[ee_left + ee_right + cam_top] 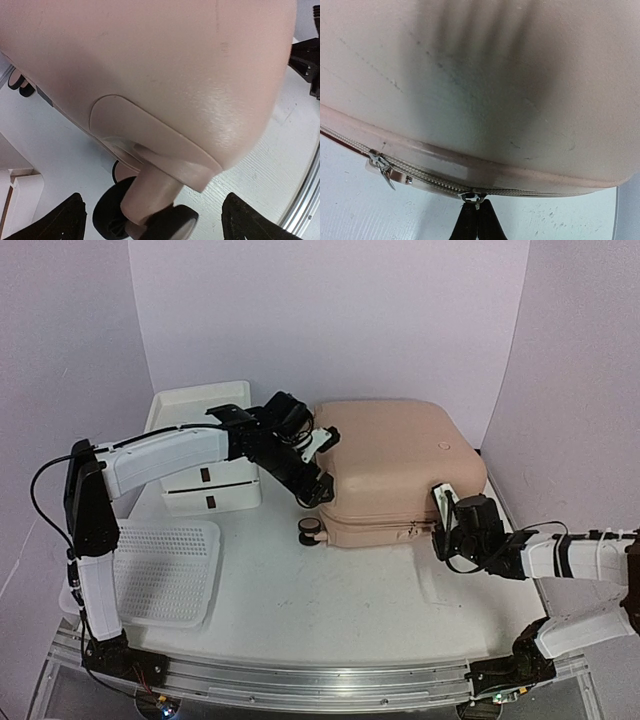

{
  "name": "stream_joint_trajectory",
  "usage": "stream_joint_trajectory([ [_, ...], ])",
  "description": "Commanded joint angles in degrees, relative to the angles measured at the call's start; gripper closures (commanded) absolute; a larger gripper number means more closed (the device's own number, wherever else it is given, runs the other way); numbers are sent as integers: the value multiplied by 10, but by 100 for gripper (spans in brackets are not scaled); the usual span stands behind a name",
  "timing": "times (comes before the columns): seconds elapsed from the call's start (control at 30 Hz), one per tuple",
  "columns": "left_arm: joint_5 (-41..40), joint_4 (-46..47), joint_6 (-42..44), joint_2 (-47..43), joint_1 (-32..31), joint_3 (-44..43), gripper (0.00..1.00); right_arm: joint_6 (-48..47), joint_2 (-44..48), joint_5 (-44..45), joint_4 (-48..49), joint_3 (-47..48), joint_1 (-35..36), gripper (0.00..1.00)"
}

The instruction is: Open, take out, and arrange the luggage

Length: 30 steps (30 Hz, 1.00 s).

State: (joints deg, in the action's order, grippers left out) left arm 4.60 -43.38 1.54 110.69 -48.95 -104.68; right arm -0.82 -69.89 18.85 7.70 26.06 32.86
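Luggage (400, 465): lies flat and zipped shut on the desk (330, 600), just right of the white drawer unit (205, 490); its contents are hidden.
Basket (165, 570): white and perforated, at the desk's front left.
Left hand (318, 468): spread wide at the luggage's near-left corner, over a caster wheel (112, 215).
Right hand (477, 222): pinched together, tips right at a zipper pull (472, 198); whether it grips the pull is unclear.
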Motion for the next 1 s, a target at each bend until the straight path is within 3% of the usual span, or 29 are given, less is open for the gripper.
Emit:
stream_joint_trajectory([
  [0.0,-17,-7,29,13,5,-44,9,-37,37,45,-64,6,-9,100],
  [0.17,-34,-8,7,30,13,-45,25,-41,29,29,-134,33,-36,100],
  [0.5,-85,-7,-30,31,20,-12,63,-55,62,-22,-146,16,-107,100],
  [0.67,-101,-6,-32,19,24,9,80,-72,66,-147,-146,20,-188,100],
  [0.97,-105,-7,-29,0,25,42,93,-35,48,-276,-117,35,-362,100],
])
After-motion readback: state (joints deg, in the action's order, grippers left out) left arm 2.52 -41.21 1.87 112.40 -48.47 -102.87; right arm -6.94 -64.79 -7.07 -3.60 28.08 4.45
